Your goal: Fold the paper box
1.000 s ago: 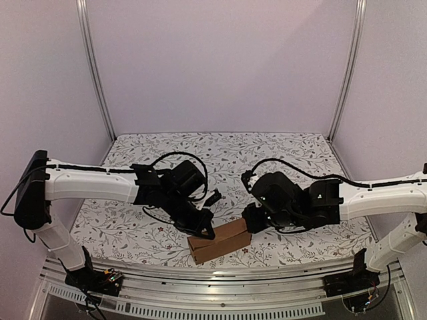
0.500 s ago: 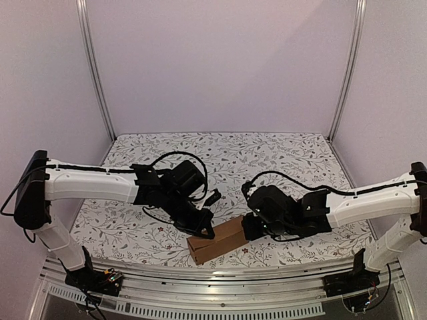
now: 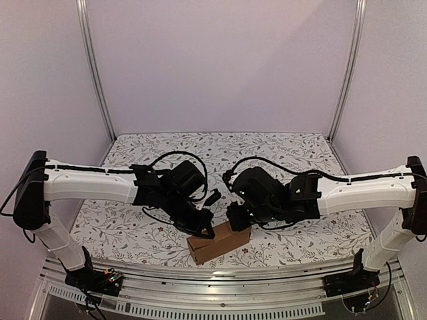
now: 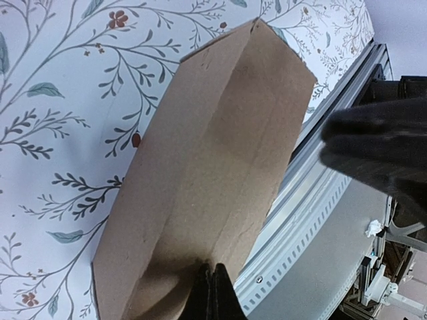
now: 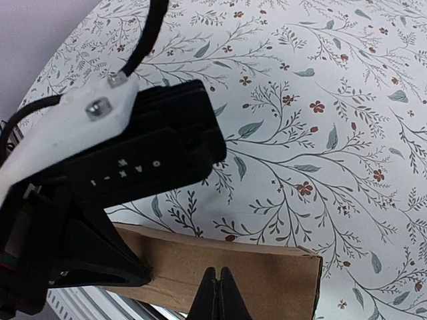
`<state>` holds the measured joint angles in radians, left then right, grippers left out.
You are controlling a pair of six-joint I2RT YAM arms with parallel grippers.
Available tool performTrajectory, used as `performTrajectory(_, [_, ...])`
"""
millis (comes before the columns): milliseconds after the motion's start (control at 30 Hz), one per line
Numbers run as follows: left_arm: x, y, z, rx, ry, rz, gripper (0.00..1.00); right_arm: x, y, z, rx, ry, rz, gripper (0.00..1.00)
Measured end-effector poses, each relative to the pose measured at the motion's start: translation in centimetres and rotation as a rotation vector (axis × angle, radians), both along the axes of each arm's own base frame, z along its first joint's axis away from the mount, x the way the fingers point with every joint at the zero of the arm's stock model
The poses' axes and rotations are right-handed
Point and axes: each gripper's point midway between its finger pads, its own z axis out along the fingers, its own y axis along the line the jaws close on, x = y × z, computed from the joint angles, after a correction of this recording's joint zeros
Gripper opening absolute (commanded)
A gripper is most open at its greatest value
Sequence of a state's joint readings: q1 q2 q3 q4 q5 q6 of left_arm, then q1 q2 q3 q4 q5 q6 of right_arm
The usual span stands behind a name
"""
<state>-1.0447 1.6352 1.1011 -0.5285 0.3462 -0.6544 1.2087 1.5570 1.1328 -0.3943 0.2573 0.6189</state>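
While the left claw presses down, paper box (image 3: 217, 243) beneath (closed).

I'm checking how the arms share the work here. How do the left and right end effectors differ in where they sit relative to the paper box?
The left end effector presses on the paper box toward its left end, while the right end effector hovers above the box's right half. The left arm reaches in from the left, the right arm from the right. Both end effectors are shut, fingers together, only the left one's tips against the cardboard.
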Motion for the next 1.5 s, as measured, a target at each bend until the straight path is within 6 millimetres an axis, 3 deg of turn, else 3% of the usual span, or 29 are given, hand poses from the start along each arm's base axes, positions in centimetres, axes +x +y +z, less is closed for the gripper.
performTrajectory(267, [0.6, 0.3, 0.2, 0.01, -0.031, 0.026, 0.0, -1.8, -0.9, -4.9, -0.102, 0.101, 0.052, 0.0])
performTrajectory(633, [1.3, 1.9, 1.1, 0.08, -0.083, 0.062, 0.0, -2.2, -0.4, -5.1, -0.078, 0.118, 0.077, 0.0])
performTrajectory(900, [1.3, 4.3, 5.5, 0.069, -0.157, 0.106, 0.0, -2.1, 0.0, -5.1, -0.083, 0.111, 0.099, 0.0])
performTrajectory(1000, [1.1, 4.7, 6.1, 0.062, -0.161, 0.106, 0.0, -2.1, 0.3, -5.1, -0.085, 0.11, 0.108, 0.0])
performTrajectory(1233, [0.7, 5.1, 5.4, 0.081, -0.14, 0.1, 0.0, -2.2, 0.6, -5.1, -0.088, 0.11, 0.122, 0.0])
performTrajectory(1500, [-1.2, 6.8, 0.0, 0.168, -0.037, 0.099, 0.0, -2.2, 0.6, -5.1, -0.089, 0.112, 0.124, 0.0])
